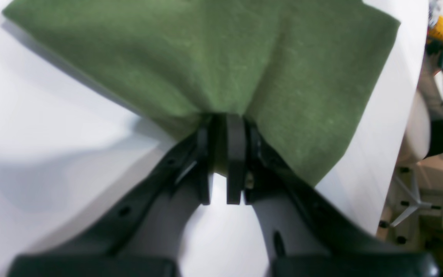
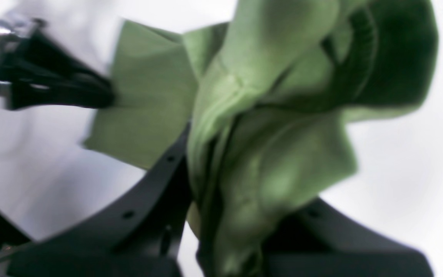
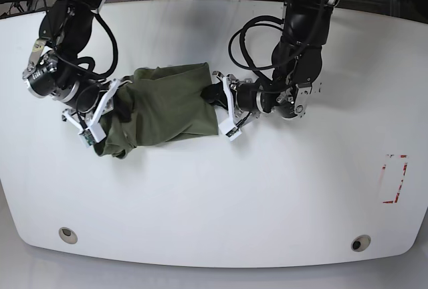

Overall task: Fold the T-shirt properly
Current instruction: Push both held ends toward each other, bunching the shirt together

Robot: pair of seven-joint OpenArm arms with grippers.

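White, smooth table (image 3: 267,188) fills your base view, round-cornered. On it lies the olive T-shirt (image 3: 164,105), soft and bunched between both arms. Your left gripper (image 1: 225,127) is clamped on its edge; your right gripper (image 2: 221,215) is closed over crumpled cloth.

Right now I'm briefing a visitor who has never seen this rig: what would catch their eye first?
The rumpled olive-green cotton T-shirt, stretched between both arms on the bare white table. The left gripper pinches its edge, puckering the cloth there; the right gripper is buried in a thick bunched wad at the shirt's other end. After that, the looping black cables above the left arm.
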